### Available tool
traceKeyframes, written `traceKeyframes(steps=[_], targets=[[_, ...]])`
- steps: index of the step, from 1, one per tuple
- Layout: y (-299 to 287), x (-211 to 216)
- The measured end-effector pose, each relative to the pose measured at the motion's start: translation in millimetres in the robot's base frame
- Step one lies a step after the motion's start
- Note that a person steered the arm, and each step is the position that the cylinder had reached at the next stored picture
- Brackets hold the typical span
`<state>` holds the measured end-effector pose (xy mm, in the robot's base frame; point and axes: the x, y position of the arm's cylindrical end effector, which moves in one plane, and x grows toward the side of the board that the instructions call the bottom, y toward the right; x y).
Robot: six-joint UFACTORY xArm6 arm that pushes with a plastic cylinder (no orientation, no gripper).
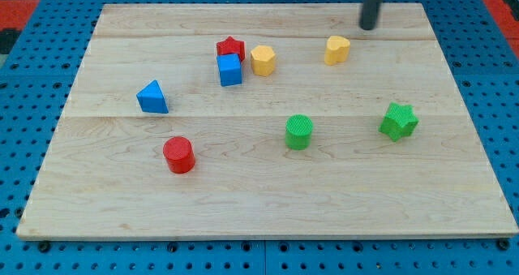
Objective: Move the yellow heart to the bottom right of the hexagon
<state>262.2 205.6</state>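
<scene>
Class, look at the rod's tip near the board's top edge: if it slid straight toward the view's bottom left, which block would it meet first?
Most likely the yellow heart-shaped block: it lies just to the bottom left of my tip, with bare wooden board between them. Depth is hard to judge from one view.

Only a short stretch of my rod shows, above the yellow heart (pixel 337 49) and slightly toward the view's right of it. It is a plain, straight cylinder, dark charcoal to black, with a smooth matte surface and a faint lighter sheen along one side. My tip (pixel 369 27) ends bluntly, flat or slightly rounded. No cables, screws or markings can be made out on it.
</scene>
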Motion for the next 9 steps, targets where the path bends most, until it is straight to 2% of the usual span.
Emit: traceKeyframes(steps=[1, 2, 3, 4, 5, 6, 7, 8, 9], targets=[[-25, 35], [-67, 39], [-46, 22], [-65, 21], [-123, 57], [-133, 64], [-62, 43], [-31, 63], [-72, 78]])
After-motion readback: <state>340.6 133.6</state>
